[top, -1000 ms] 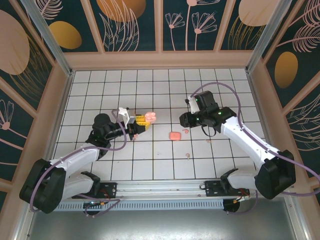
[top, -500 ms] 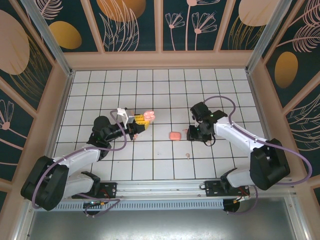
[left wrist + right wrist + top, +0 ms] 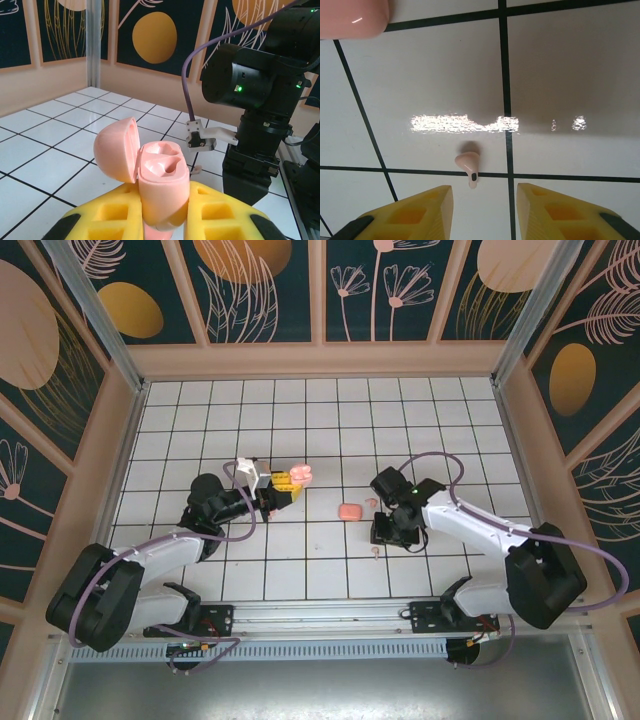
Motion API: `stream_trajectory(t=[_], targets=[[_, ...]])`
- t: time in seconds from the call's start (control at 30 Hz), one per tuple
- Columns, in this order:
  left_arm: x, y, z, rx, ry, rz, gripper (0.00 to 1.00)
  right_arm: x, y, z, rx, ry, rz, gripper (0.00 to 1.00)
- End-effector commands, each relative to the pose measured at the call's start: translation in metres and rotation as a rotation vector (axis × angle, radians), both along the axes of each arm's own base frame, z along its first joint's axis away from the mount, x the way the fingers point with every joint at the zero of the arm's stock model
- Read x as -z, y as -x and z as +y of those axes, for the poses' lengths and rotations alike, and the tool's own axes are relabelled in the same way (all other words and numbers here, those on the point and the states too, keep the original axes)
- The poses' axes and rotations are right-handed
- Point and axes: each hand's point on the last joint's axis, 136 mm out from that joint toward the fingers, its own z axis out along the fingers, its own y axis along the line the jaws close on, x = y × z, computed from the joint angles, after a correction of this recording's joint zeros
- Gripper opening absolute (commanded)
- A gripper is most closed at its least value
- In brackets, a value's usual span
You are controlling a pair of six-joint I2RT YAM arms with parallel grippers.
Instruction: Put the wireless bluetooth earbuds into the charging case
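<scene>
Left wrist view: left gripper (image 3: 162,221) pinches the charging case (image 3: 161,187), lid (image 3: 117,150) swung open, two moulded sockets visible; the top view is too small to show them. Earbuds are tiny, pale pink: one (image 3: 371,502) mid-frame, one (image 3: 375,551) below it on the tiled counter (image 3: 300,560). Right wrist view: right gripper (image 3: 485,210) spread, stemmed earbud (image 3: 468,165) lying just ahead of the gap. Versus 0.5 s ago, the right gripper sits lower in frame.

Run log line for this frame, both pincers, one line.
left pincer: shut on open charging case, sockets empty | right pincer: open, poised over earbud on tile | phase: pre-grasp
</scene>
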Motion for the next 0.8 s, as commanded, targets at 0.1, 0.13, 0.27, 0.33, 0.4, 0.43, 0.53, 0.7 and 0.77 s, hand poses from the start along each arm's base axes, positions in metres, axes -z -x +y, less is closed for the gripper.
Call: stream_trajectory(t=[0.1, 0.13, 0.27, 0.33, 0.4, 0.43, 0.53, 0.7, 0.77], targets=[[-0.014, 0.007, -0.003, 0.031, 0.034, -0.058, 0.13, -0.002, 0.003, -0.004, 0.02, 0.002, -0.025, 0.38], [-0.014, 0.007, -0.003, 0.032, 0.035, -0.06, 0.13, -0.002, 0.003, -0.004, 0.019, 0.002, -0.024, 0.38], [-0.016, 0.009, -0.004, 0.035, 0.038, -0.062, 0.12, -0.002, 0.003, 0.001, 0.011, -0.002, -0.028, 0.37], [-0.016, 0.01, -0.004, 0.035, 0.038, -0.061, 0.12, 0.004, 0.005, 0.003, 0.009, -0.002, -0.015, 0.37], [-0.015, 0.01, -0.004, 0.032, 0.032, -0.062, 0.12, 0.009, 0.007, 0.004, 0.003, 0.004, -0.002, 0.37], [-0.015, 0.01, -0.004, 0.033, 0.031, -0.063, 0.12, 0.012, 0.008, 0.004, -0.003, 0.016, 0.001, 0.37], [-0.014, 0.01, -0.005, 0.041, 0.031, -0.056, 0.12, 0.016, 0.009, 0.003, -0.015, 0.036, 0.006, 0.37], [-0.013, 0.011, -0.005, 0.035, 0.014, -0.059, 0.12, 0.023, 0.005, 0.007, -0.03, 0.037, 0.004, 0.36], [-0.013, 0.011, -0.004, 0.027, 0.004, -0.064, 0.12, 0.027, 0.004, 0.009, -0.04, 0.041, 0.012, 0.36]])
